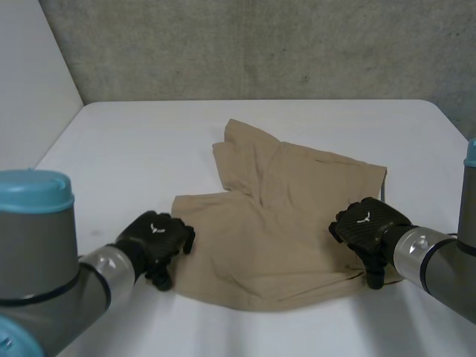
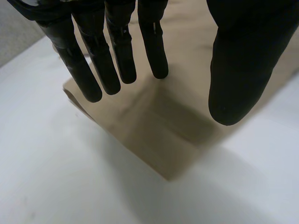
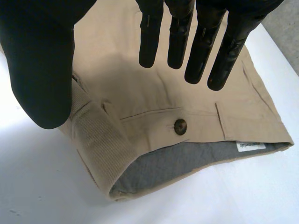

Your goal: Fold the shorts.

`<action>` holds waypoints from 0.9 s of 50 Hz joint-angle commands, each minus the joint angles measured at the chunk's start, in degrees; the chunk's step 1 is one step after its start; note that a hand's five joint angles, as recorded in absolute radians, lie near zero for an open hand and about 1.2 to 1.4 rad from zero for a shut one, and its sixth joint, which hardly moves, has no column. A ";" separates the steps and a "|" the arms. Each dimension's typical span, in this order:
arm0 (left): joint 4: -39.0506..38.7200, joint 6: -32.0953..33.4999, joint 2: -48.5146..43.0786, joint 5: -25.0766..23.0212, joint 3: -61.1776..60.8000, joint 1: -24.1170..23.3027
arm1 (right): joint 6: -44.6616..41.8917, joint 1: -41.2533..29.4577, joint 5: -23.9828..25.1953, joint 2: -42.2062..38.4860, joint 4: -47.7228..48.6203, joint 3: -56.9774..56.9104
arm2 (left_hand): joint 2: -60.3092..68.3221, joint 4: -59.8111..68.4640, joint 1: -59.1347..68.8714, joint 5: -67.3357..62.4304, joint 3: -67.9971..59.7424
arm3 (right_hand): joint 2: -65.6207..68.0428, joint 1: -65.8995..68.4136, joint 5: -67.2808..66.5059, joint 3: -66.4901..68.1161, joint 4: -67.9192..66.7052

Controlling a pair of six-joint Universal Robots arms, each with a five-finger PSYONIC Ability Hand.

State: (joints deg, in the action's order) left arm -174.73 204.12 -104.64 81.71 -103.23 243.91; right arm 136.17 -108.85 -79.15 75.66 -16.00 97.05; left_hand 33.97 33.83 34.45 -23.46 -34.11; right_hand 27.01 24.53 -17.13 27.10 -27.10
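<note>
- Backing the scene, a rough grey concrete wall (image 1: 260, 44) stands along the far side, speckled and matt, and a smooth pale side wall (image 1: 30, 74) meets it at the robot's left.
- The white bench (image 1: 134, 149) has a smooth, faintly glossy top and a rounded far-right corner.
- The tan woven-cloth shorts (image 1: 282, 223) lie near the middle of the bench, flattened but rumpled, with one leg angled toward the far wall and soft creases across the front.
- Two grey arms with light-blue caps come in from the near side, one at each flank of the shorts.
- The left robot hand (image 1: 156, 242), black and matt, sits at the near-left corner of the shorts. In the left wrist view its fingers (image 2: 117, 51) are straight and spread away from the thumb above a squared cloth corner, holding nothing.
- The right robot hand (image 1: 372, 227) sits at the near-right edge. In the right wrist view its fingers (image 3: 205, 46) are straight, thumb held wide, over the waistband, gripping nothing.
- Whether either hand touches the cloth cannot be told.
- The grey inner lining (image 3: 187, 163) shows where the waistband gapes open.
- A narrow tan belt loop (image 3: 224, 121) crosses the waistband.
- A small white label (image 3: 251, 146) sits at the lining's edge.
- A round dark-brown button (image 3: 181, 126) lies below a slit pocket.
</note>
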 commanded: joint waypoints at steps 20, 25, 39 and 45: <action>-7.64 -0.22 0.23 0.73 -5.66 3.59 | 0.23 0.21 -0.57 0.19 6.24 8.76 | 5.68 5.82 5.20 -6.19 -5.54 | 4.59 7.07 -4.47 4.50 -4.50; -8.26 -0.22 -0.91 0.73 -5.31 3.59 | 0.32 1.62 -0.57 0.54 7.92 10.79 | 5.68 5.82 5.20 -6.19 -5.54 | 15.20 17.68 -15.08 15.11 -15.11; -13.44 0.57 -4.69 0.99 -4.96 3.50 | 2.51 3.38 -0.48 2.39 10.73 12.73 | 41.91 42.06 41.43 -42.42 -41.77 | 52.99 55.47 -52.87 52.90 -52.90; -12.83 0.58 -4.43 1.00 -4.87 3.50 | 3.22 3.29 -0.48 2.57 10.99 12.73 | 46.03 46.17 45.55 -46.54 -45.89 | 52.99 55.47 -52.87 52.90 -52.90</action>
State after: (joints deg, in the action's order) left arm -188.07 204.61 -109.20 82.66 -108.17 247.41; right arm 138.62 -105.44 -79.63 78.03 -5.15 109.85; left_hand 67.41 67.40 64.42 -56.07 -67.01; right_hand 67.40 53.07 -56.45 67.33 -68.09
